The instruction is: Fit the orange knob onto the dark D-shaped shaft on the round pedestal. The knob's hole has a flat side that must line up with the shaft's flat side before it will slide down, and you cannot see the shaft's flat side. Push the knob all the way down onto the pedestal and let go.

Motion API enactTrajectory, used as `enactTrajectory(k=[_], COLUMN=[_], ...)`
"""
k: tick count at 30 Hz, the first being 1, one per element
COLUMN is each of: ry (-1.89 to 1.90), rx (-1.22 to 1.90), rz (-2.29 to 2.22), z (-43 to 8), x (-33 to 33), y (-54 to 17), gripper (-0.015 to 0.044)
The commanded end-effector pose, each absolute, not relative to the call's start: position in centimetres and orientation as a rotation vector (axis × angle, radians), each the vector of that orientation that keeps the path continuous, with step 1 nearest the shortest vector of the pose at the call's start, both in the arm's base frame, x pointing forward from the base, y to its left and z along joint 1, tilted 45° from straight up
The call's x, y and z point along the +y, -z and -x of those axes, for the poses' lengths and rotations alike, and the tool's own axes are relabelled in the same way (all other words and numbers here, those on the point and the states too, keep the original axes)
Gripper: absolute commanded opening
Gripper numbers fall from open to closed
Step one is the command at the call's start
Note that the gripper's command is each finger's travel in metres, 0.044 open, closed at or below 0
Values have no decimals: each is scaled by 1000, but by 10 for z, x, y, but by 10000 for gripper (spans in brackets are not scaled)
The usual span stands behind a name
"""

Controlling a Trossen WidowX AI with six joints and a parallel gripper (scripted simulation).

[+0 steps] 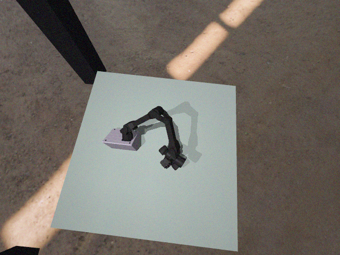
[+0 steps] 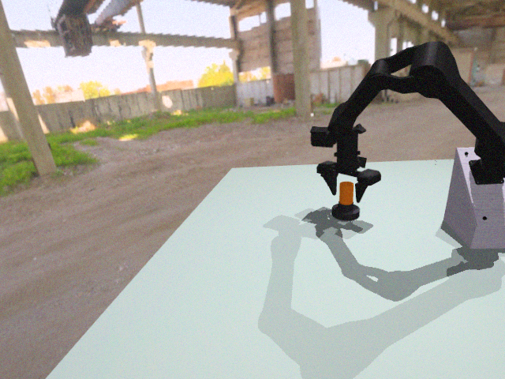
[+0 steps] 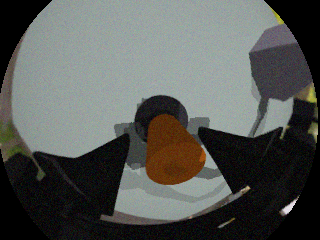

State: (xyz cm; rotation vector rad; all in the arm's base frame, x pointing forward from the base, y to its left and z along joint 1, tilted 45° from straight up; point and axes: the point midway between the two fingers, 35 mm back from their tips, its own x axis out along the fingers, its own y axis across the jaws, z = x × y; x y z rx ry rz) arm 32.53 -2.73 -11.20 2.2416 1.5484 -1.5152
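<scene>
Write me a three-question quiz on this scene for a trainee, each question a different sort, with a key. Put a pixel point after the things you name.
1. True or false: the jaws are spread, with a gap on each side of the orange knob [image 2: 346,193] [image 3: 172,150].
2. Multiple choice: what is directly below the knob?
A) the lilac block
B) the dark round pedestal [image 2: 345,212] [image 3: 161,107]
C) a concrete pillar
3. Fill in the blank: the arm's base is mounted on a block coloured ____.

Key: 1. true; 2. B; 3. lilac
</scene>
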Motion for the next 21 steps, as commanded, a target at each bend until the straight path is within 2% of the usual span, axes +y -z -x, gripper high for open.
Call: enactTrajectory(k=[1,5,11,21], ry=[1515,1515,1518,1518], rx=[1549,1549,1544,1544], rz=[-2240,-2240,-2239,-2239], z=[-325,-326,-322,-325], x=[-27,-29,-93,-97], y=[112,110,47,47], gripper=[440,440,440,440])
